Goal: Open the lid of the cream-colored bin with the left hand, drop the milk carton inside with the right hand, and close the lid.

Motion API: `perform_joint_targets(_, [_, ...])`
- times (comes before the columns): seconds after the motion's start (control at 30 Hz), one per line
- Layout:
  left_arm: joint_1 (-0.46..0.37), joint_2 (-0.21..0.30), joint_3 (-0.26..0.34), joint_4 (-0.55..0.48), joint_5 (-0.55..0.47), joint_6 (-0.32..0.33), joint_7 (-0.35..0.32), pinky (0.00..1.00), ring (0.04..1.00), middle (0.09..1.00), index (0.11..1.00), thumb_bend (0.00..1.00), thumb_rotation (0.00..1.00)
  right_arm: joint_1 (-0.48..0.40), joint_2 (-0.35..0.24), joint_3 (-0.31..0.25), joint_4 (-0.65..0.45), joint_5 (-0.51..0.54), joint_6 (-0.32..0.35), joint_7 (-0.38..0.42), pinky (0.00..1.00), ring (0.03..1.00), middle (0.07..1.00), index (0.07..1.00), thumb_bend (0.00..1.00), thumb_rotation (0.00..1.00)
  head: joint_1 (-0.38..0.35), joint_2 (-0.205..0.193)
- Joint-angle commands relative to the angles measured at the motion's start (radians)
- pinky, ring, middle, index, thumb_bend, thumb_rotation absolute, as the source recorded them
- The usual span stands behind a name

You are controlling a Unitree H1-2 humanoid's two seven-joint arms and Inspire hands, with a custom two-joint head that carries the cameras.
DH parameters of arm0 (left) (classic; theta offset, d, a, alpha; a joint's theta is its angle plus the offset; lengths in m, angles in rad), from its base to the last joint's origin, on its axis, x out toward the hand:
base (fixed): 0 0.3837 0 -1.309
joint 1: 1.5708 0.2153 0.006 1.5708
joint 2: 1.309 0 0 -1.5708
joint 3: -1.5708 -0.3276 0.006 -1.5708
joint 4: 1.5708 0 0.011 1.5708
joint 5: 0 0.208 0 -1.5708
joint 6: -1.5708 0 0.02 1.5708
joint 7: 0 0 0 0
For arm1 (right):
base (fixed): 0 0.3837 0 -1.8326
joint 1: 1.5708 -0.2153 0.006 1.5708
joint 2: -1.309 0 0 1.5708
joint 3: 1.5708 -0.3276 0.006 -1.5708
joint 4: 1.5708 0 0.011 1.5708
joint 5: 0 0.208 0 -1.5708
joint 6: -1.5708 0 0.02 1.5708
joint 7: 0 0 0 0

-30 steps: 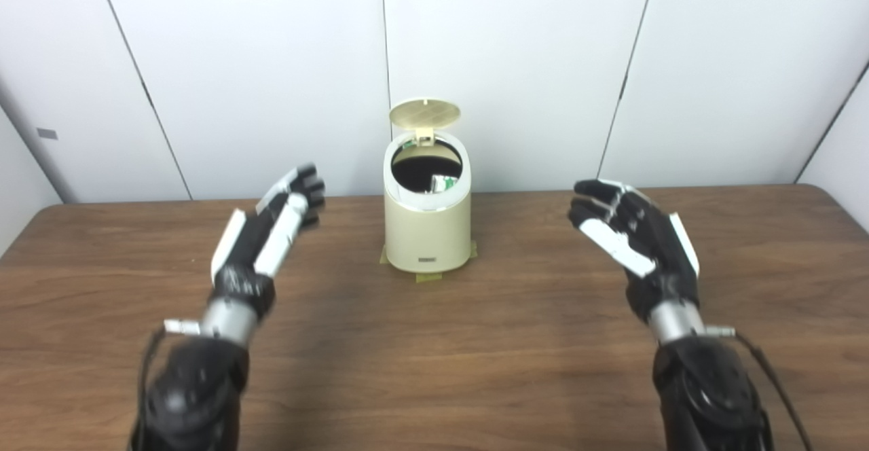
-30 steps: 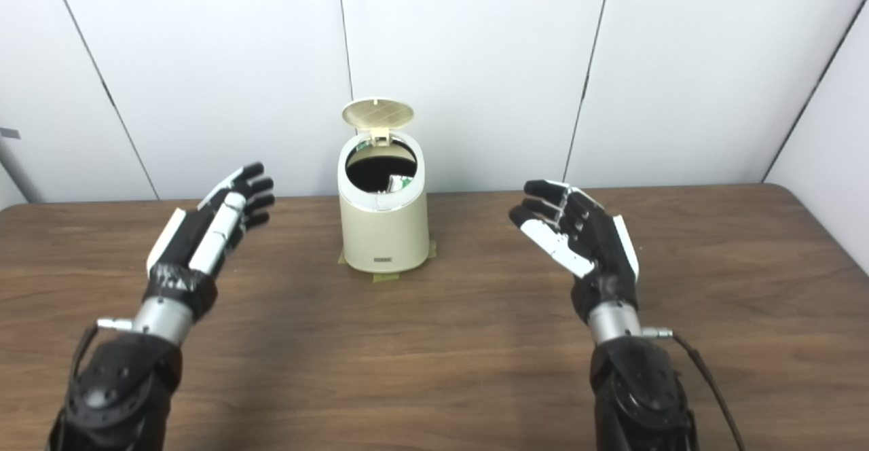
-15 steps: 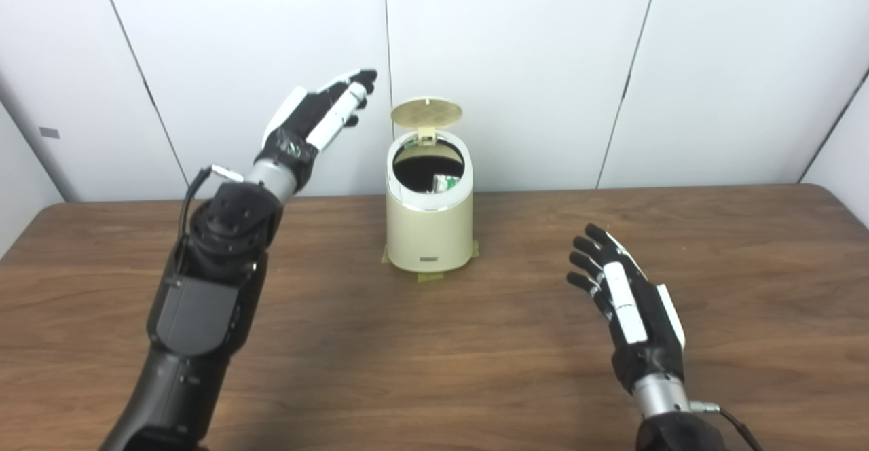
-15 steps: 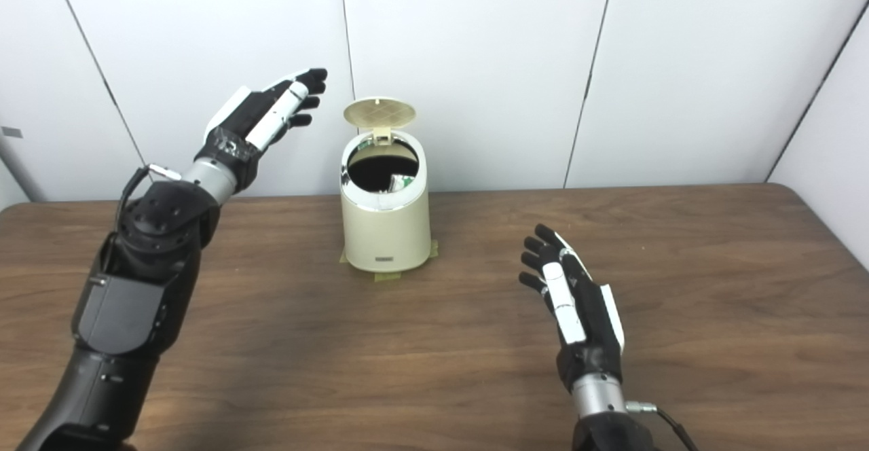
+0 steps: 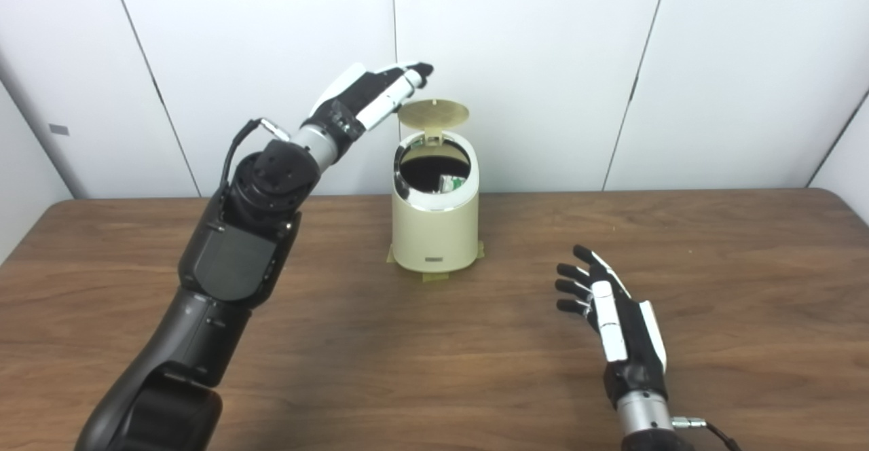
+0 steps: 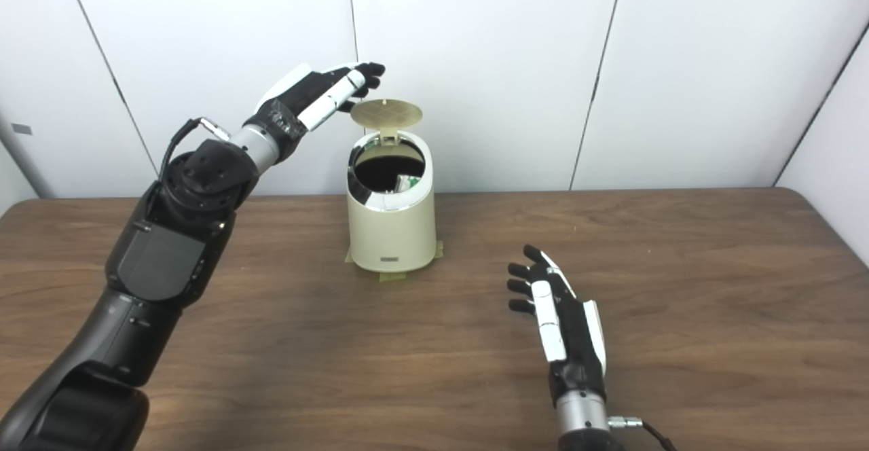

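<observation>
The bin (image 5: 435,217) stands at the middle of the frame on the counter (image 5: 339,369), toward its far edge, its lid (image 5: 433,112) tipped up and back on a rear hinge so the round mouth is open. Inside, at the lower right of the mouth, a bit of the carton (image 5: 451,183) shows, white with green print; it looks already dropped in.

What matters now is lid against left hand (image 5: 370,94). That hand is raised at the upper middle of the frame, fingers (image 5: 407,81) stretched out and nearly together, holding nothing. Their tips point right and sit just above and left of the lid's top edge, close to it; I cannot tell whether they touch. The lid's flat face looks toward the camera, so closing it probably means a push forward and down from behind its top edge.

The right hand (image 5: 614,312) hovers at the lower right, well apart from the bin, fingers spread and empty. The left is plainly nearer.
</observation>
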Motion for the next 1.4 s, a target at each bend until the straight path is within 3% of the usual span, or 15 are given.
perform_joint_targets(0.0, [-0.074,0.02,-0.002,-0.009,0.036,-0.037,0.005,0.88,0.893,0.858,0.853,0.43,0.86,-0.024,0.002,0.01,-0.02,-0.03,-0.024,-0.013,0.65,0.746,0.775,0.873,0.37,1.0,0.001,0.002])
perform_joint_targets(0.1, [-0.065,0.034,-0.029,-0.039,0.079,-0.059,-0.005,0.88,0.886,0.844,0.838,0.4,0.86,-0.027,0.0,0.014,-0.021,-0.044,-0.006,-0.007,0.65,0.745,0.78,0.878,0.36,1.0,0.0,0.0])
perform_joint_targets(0.23, [-0.044,0.087,-0.101,-0.073,0.209,-0.173,0.008,0.78,0.794,0.777,0.797,0.4,0.92,-0.026,0.005,0.017,-0.016,-0.091,0.02,-0.023,0.64,0.733,0.771,0.866,0.38,1.0,-0.004,0.001])
perform_joint_targets(0.43, [-0.037,0.136,-0.166,-0.076,0.38,-0.312,0.024,0.71,0.754,0.771,0.764,0.46,0.82,-0.023,0.011,0.021,-0.011,-0.14,0.025,-0.049,0.71,0.733,0.754,0.85,0.38,1.0,-0.01,0.003])
perform_joint_targets(0.73, [-0.008,0.157,-0.198,-0.128,0.508,-0.366,-0.042,0.59,0.647,0.68,0.711,0.49,0.79,0.003,0.004,0.054,-0.011,-0.175,-0.012,-0.056,0.71,0.737,0.732,0.839,0.41,1.0,-0.01,0.023])
perform_joint_targets(1.0, [0.028,0.15,-0.233,-0.127,0.566,-0.395,-0.115,0.71,0.671,0.689,0.736,0.49,0.8,0.012,-0.007,0.058,-0.034,-0.198,0.013,-0.051,0.76,0.758,0.737,0.852,0.42,1.0,-0.013,0.036])
perform_joint_targets(1.2, [0.048,0.151,-0.275,-0.097,0.638,-0.466,-0.104,0.79,0.737,0.731,0.756,0.5,0.87,0.02,-0.016,0.067,-0.047,-0.225,0.023,-0.048,0.81,0.761,0.729,0.851,0.39,1.0,-0.017,0.045])
perform_joint_targets(1.3, [0.061,0.143,-0.291,-0.088,0.664,-0.464,-0.13,0.83,0.772,0.764,0.789,0.51,0.9,0.026,-0.016,0.068,-0.055,-0.227,0.022,-0.045,0.8,0.758,0.725,0.852,0.4,1.0,-0.021,0.05])
perform_joint_targets(1.37, [0.064,0.137,-0.309,-0.09,0.68,-0.443,-0.182,0.87,0.818,0.806,0.826,0.51,0.94,0.03,-0.019,0.07,-0.064,-0.233,0.026,-0.041,0.78,0.754,0.723,0.85,0.4,1.0,-0.019,0.055])
